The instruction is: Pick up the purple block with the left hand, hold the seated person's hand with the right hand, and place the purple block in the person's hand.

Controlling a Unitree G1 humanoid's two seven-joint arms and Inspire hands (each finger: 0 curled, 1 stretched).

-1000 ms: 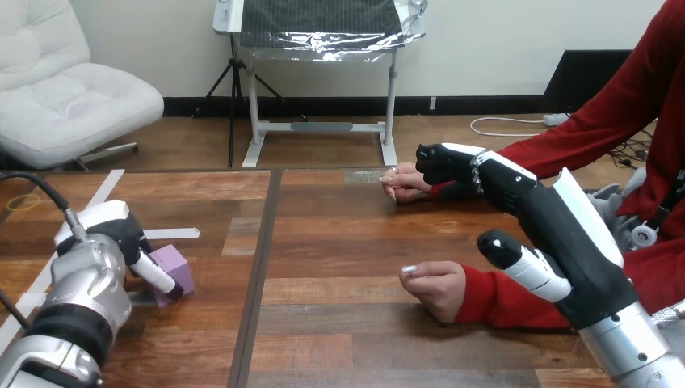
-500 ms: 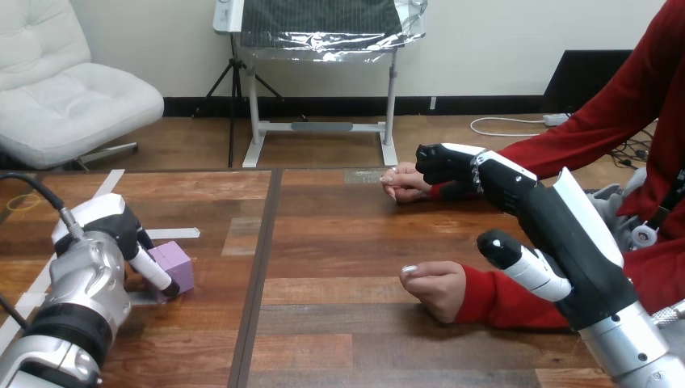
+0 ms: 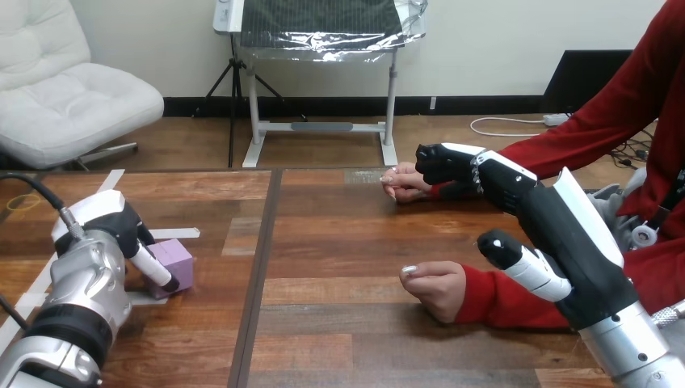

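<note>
Nearest, at the left, the robot's left hand [image 3: 113,230] is low on the brown wooden table [image 3: 339,242], placed over the small purple block [image 3: 179,260] from its left side. This suits a grasp from the side, so the lift can go straight up. The thumb [image 3: 153,271] lies slantwise across the near-left face of the purple block, and the dark fingers [image 3: 144,234] reach to its far-left edge. The block therefore sits between thumb and fingers, which are still closing on it. It rests flat on the table, not yet lifted, just beside a strip of white tape [image 3: 176,233].

A little farther, at the right, the person's near hand [image 3: 434,288] lies on the table as a loose fist and holds nothing.

Farthest, the robot's right hand [image 3: 557,230] stretches forward. Its fingers [image 3: 440,162] are curled in the air well above the table, holding nothing, while its thumb stands apart below. I judge this hand is waiting to steady the hand that will receive the block. That hand is closed for now and must open first.
</note>
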